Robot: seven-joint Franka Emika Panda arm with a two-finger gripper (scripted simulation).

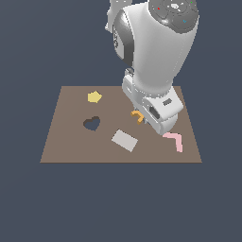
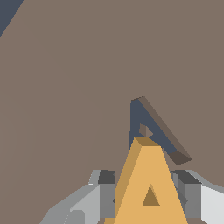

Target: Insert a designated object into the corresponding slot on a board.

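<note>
I saw the gripper [image 2: 148,194] clamped on the A [image 2: 151,183], just beside the slot [image 2: 151,127] in the board [image 2: 65,87].

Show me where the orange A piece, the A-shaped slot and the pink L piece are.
orange A piece [image 2: 151,175]: wrist view, on its front face.
A-shaped slot [image 2: 141,116]: wrist view, on its dark floor.
pink L piece [image 1: 176,140]: exterior view, at its corner.

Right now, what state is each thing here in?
Orange A: held upright between the claw's fingers, not yet inserted.
Claw: shut on the A.
A-shaped slot: empty.
Heart cutout: empty.
Yellow pentagon: lying on the board.
Pink L piece: lying loose.
</note>
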